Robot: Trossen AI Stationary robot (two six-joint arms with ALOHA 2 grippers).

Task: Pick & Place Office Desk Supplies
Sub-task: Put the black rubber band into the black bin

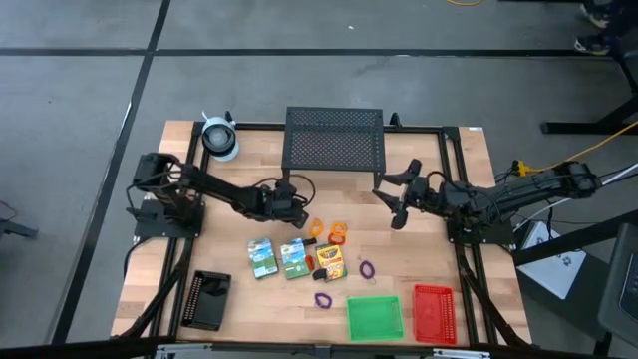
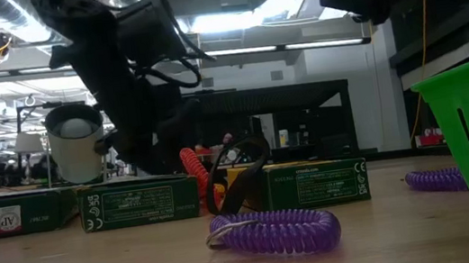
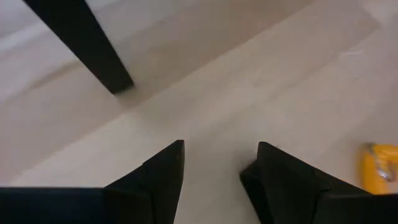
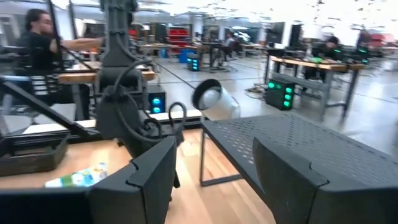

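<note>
Hovering low over bare wood just in front of the mesh stand's (image 1: 334, 138) leg, the left gripper (image 3: 217, 174) has its fingers partly open and empty. Orange loops (image 1: 329, 231) lie just beside it; two green-white card boxes (image 1: 277, 257) and the crayon box (image 1: 330, 262) sit slightly farther, probably untouched. Raised, the right gripper (image 1: 396, 196) waits, open, empty.

left tool (image 3: 219, 168) open, empty | over bare table (image 3: 261, 81) | stand leg (image 3: 87, 43) ahead

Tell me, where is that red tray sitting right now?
In the high view, the red tray sits at the table's front edge on the right arm's side, right beside the green tray.
</note>
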